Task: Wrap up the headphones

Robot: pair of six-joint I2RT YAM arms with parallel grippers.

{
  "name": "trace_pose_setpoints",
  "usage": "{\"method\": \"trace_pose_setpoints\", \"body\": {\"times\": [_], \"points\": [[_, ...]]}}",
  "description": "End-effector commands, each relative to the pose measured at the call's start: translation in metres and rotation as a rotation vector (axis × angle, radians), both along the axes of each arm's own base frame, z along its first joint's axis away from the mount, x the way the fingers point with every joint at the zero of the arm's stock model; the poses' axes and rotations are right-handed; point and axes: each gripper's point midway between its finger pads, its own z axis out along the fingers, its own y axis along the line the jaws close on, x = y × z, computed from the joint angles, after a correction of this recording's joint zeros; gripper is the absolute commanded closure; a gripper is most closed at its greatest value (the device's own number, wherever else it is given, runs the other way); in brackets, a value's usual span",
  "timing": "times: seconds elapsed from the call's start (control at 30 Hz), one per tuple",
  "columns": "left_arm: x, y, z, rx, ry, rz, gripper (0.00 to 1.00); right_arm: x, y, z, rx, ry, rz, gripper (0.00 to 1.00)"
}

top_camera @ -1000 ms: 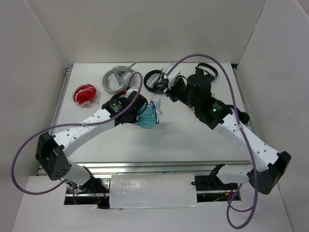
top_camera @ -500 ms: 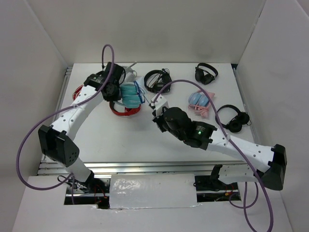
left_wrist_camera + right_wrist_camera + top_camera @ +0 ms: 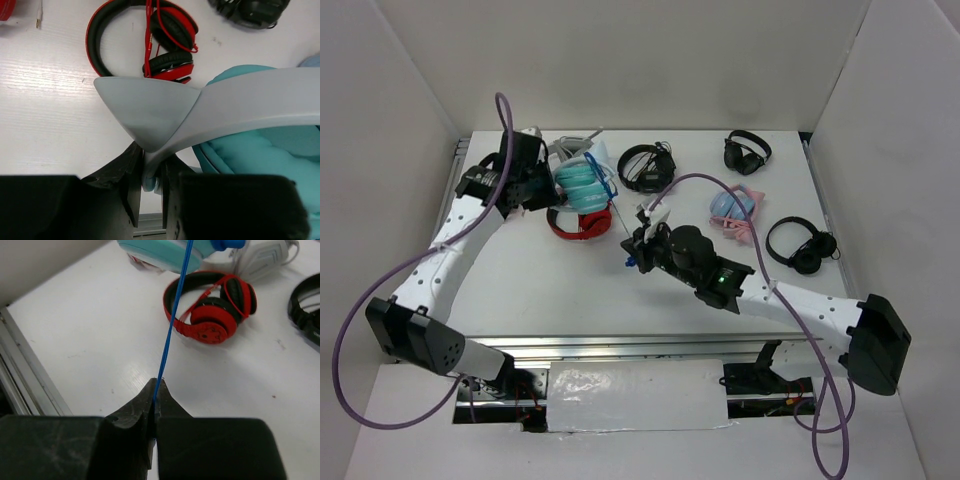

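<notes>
Likely light and stiff-banded, the headphones suit the left gripper, jaws pinching the white band; right gripper jaws nip the thin, probably slippery cable.

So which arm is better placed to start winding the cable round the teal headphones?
Right. The right fingers pinch the blue cable, pulled taut from the headphones, so they could lead it round; the left fingers just clamp the white band.

L tool holds teal headphones above red pair; R tool near, to their right.
</notes>
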Motion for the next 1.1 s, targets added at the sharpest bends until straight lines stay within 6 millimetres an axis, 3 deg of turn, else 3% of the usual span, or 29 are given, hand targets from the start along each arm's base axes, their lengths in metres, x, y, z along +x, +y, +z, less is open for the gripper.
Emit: {"method": "trace_pose_setpoints", "body": {"times": [0.0,0.07,0.3,0.43,0.67,0.8,0.83,0.9,0.93,0.97,1.0,1.07], "points": [[0.024,-0.006,0.072,-0.170,-0.279,0.086,1.00,-0.009,0.022,0.004,0.081,-0.010,0.106,0.96],[0.018,-0.015,0.081,-0.202,-0.294,0.034,1.00,-0.009,0.026,0.001,0.090,-0.010,0.125,0.95],[-0.009,-0.038,0.096,-0.261,-0.330,-0.089,1.00,0.023,0.008,-0.002,0.127,-0.050,0.061,0.89],[-0.026,-0.047,0.090,-0.285,-0.322,-0.129,1.00,0.047,-0.007,-0.001,0.140,-0.088,0.023,0.91],[-0.059,-0.076,0.086,-0.328,-0.320,-0.320,1.00,0.065,-0.016,-0.001,0.082,-0.228,0.112,0.87],[-0.081,-0.101,0.074,-0.331,-0.303,-0.473,1.00,0.063,-0.024,0.005,0.052,-0.318,0.273,0.86],[-0.092,-0.111,0.072,-0.321,-0.302,-0.534,1.00,0.045,-0.021,-0.004,0.012,-0.314,0.429,0.85],[-0.100,-0.118,0.057,-0.289,-0.280,-0.566,1.00,0.042,-0.035,-0.008,-0.035,-0.297,0.540,0.85],[-0.110,-0.127,0.053,-0.277,-0.272,-0.605,1.00,0.023,-0.036,-0.009,-0.042,-0.218,0.664,0.84],[-0.114,-0.131,0.047,-0.257,-0.268,-0.635,1.00,0.023,-0.042,-0.015,-0.101,-0.282,0.731,0.84],[-0.119,-0.136,0.038,-0.252,-0.259,-0.665,1.00,0.017,-0.053,-0.019,-0.136,-0.191,0.771,0.84],[-0.134,-0.147,0.026,-0.227,-0.249,-0.737,1.00,0.023,-0.063,-0.030,-0.222,-0.199,0.820,0.83]]}}
